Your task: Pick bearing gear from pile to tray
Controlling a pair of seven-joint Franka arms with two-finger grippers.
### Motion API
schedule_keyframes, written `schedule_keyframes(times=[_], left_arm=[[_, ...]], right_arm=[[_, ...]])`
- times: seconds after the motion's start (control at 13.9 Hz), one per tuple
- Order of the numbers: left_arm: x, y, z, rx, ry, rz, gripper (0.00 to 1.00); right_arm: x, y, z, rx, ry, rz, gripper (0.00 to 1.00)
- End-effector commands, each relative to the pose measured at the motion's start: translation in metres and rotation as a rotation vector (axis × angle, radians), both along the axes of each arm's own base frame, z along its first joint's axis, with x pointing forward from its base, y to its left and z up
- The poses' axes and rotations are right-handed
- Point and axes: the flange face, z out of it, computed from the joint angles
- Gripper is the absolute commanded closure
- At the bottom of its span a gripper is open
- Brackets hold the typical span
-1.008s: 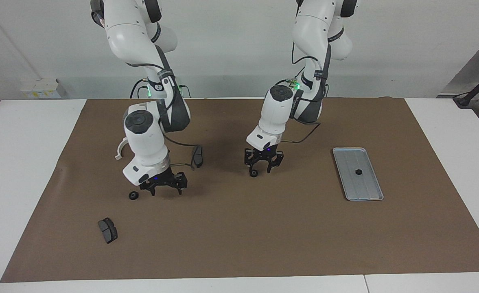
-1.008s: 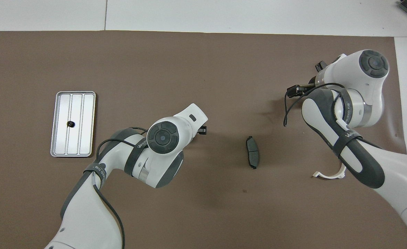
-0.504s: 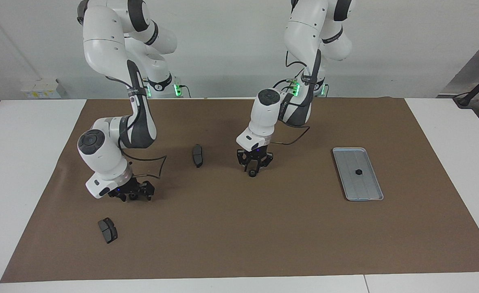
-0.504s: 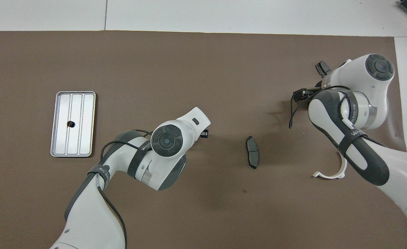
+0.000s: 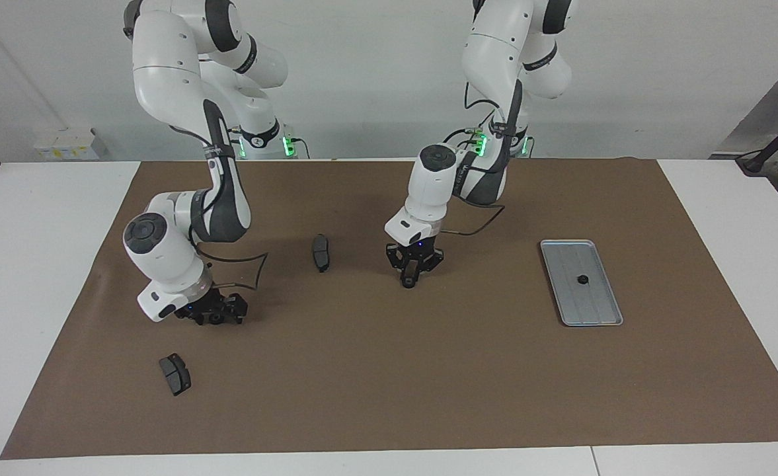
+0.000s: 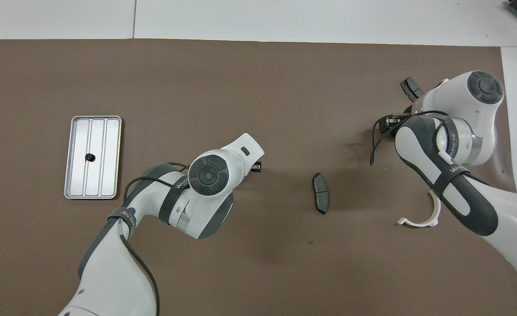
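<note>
Brown matting covered the tabletop (image 5: 428, 383). Both grippers were down on small gears: left gripper (image 5: 409, 281) pinching one, right gripper (image 5: 215, 318) around another, its grip unclear. Those gears looked light, rigid, best nipped across the rim.

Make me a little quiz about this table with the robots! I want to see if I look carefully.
1. True or false: the tray has nothing on it.
2. How many dark brake pads lie on the brown mat? A) one B) two C) four
3. Fill in the gap: the white curved bracket lies toward the ___ arm's end of the table.

Key
1. False: one small black gear lies on the tray.
2. B: two, one near the middle of the mat and one toward the right arm's end, farther from the robots.
3. Right.
</note>
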Motion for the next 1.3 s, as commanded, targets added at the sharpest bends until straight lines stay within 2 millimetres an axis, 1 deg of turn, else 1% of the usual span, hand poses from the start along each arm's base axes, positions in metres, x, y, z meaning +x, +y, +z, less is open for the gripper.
schedule_keyframes(times=[0.0, 0.07, 0.14, 0.22, 0.29, 0.36, 0.43, 0.5, 0.58, 0.65, 0.72, 0.79, 0.86, 0.94, 1.01, 1.08, 1.22], left_arm=[[0.050, 0.043, 0.030, 0.018, 0.044, 0.089, 0.94], [0.070, 0.068, 0.043, 0.022, 0.060, 0.131, 0.94], [0.085, 0.098, 0.054, 0.024, 0.069, 0.168, 0.94], [0.095, 0.125, 0.061, 0.022, 0.070, 0.194, 0.94], [0.103, 0.157, 0.067, 0.023, 0.070, 0.210, 0.94], [0.110, 0.191, 0.069, 0.037, 0.084, 0.198, 0.94], [0.113, 0.219, 0.071, 0.053, 0.107, 0.164, 0.94], [0.115, 0.259, 0.071, 0.071, 0.139, 0.120, 0.94], [0.112, 0.290, 0.071, 0.081, 0.164, 0.060, 0.94], [0.107, 0.318, 0.070, 0.085, 0.187, 0.020, 0.92], [0.099, 0.341, 0.066, 0.086, 0.203, -0.017, 0.85], [0.090, 0.361, 0.060, 0.086, 0.218, -0.053, 0.84], [0.081, 0.376, 0.054, 0.084, 0.232, -0.085, 0.84], [0.073, 0.381, 0.049, 0.082, 0.241, -0.103, 0.84], [0.068, 0.381, 0.045, 0.081, 0.249, -0.106, 0.84], [0.064, 0.379, 0.041, 0.081, 0.255, -0.106, 0.84], [0.060, 0.375, 0.038, 0.080, 0.262, -0.105, 0.82]], right_arm=[[-0.007, -0.001, 0.003, 0.018, 0.020, 0.020, 1.00], [-0.006, -0.001, 0.006, 0.017, 0.017, 0.021, 1.00], [-0.005, 0.000, 0.010, 0.016, 0.011, 0.022, 1.00], [-0.004, 0.002, 0.014, 0.017, 0.011, 0.024, 1.00], [-0.001, 0.008, 0.023, 0.015, 0.006, 0.024, 1.00], [0.001, 0.014, 0.029, 0.018, 0.005, 0.018, 1.00], [0.002, 0.027, 0.035, 0.021, 0.001, -0.001, 1.00], [0.003, 0.052, 0.040, 0.023, -0.004, -0.014, 1.00], [0.004, 0.077, 0.045, 0.026, -0.013, -0.042, 1.00], [0.004, 0.100, 0.048, 0.028, -0.013, -0.092, 1.00], [0.003, 0.123, 0.054, 0.033, -0.019, -0.130, 1.00], [0.001, 0.146, 0.058, 0.039, -0.026, -0.168, 1.00], [-0.002, 0.172, 0.060, 0.052, -0.034, -0.209, 1.00], [-0.009, 0.203, 0.062, 0.061, -0.043, -0.247, 1.00], [-0.017, 0.238, 0.060, 0.075, -0.054, -0.276, 1.00], [-0.024, 0.266, 0.058, 0.086, -0.059, -0.307, 1.00], [-0.031, 0.309, 0.059, 0.113, -0.084, -0.344, 1.00]])
